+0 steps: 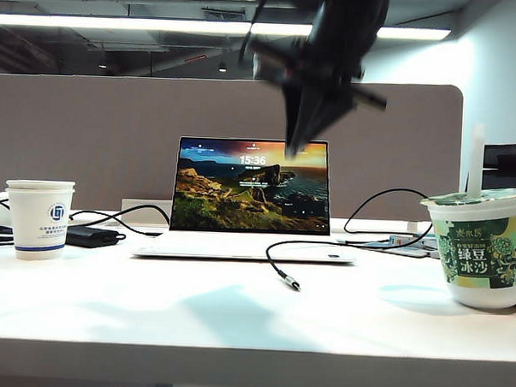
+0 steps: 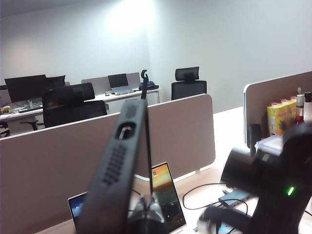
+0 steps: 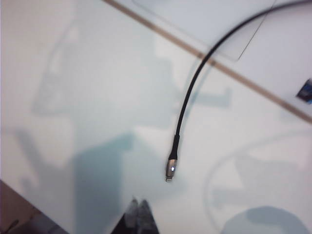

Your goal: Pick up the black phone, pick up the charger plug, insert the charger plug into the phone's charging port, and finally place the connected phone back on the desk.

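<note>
Office partitions back the wide white bench (image 1: 235, 321), where the slim silver-tipped charger plug on its thin black cable (image 1: 291, 283) lies free before an open white laptop (image 1: 249, 202). Left jaws (image 2: 146, 217) pinch the flat black phone (image 2: 119, 161) upright, port end presented, likely for insertion. Right jaws (image 3: 139, 214) hang pressed together, empty, above the plug (image 3: 171, 169).
</note>
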Robot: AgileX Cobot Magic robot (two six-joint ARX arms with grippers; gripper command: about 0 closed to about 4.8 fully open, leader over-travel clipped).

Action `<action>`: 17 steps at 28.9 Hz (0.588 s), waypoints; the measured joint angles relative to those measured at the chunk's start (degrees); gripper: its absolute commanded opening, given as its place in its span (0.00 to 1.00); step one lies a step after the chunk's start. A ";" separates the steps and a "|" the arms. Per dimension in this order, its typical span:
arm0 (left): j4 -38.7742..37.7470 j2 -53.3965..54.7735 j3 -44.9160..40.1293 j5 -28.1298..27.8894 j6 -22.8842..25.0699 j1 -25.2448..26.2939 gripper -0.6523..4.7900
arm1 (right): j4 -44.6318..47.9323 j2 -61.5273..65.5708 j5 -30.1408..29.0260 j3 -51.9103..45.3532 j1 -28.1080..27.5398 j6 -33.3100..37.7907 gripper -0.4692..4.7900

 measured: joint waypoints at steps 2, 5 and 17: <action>-0.63 0.00 0.00 0.00 0.00 0.00 0.11 | 0.46 -2.40 -0.02 0.09 0.00 -0.02 0.21; -0.79 0.00 0.00 0.00 0.00 0.00 0.11 | 0.28 -3.17 -1.18 0.39 0.00 -0.26 0.62; -0.68 0.00 0.00 0.04 0.00 -0.04 0.11 | -5.18 9.22 -2.91 -0.33 0.07 0.07 0.54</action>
